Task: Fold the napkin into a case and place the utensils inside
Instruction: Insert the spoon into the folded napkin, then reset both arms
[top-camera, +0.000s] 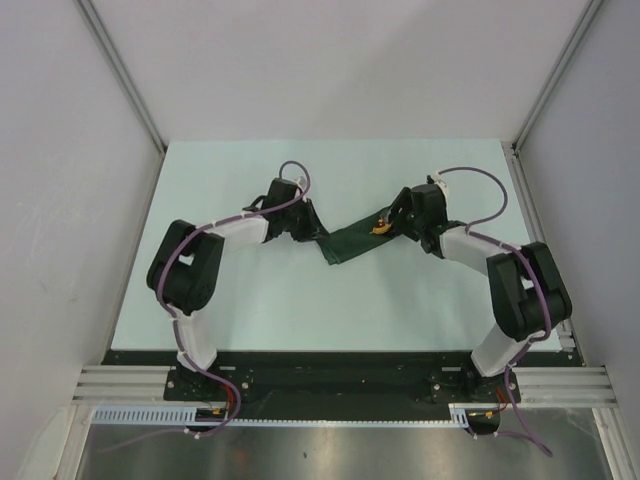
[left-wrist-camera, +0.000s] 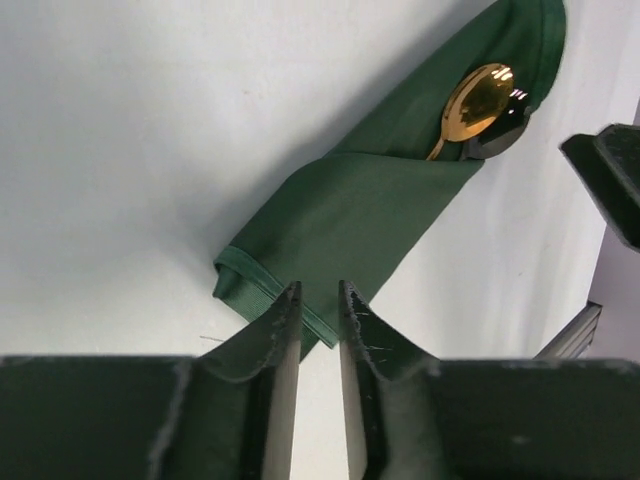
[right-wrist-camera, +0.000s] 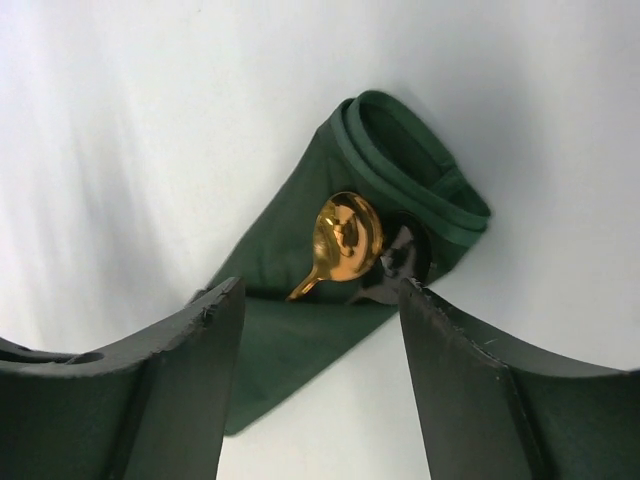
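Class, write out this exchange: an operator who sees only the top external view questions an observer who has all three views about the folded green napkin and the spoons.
Operator: From above I see only a gold glint on the case. How many spoons are in it?
Observer: Two. The gold spoon and the black spoon lie side by side, bowls sticking out, handles tucked under the fold.
Operator: Is the right gripper gripping either one?
Observer: No. The right gripper has its jaws wide apart and is holding nothing.
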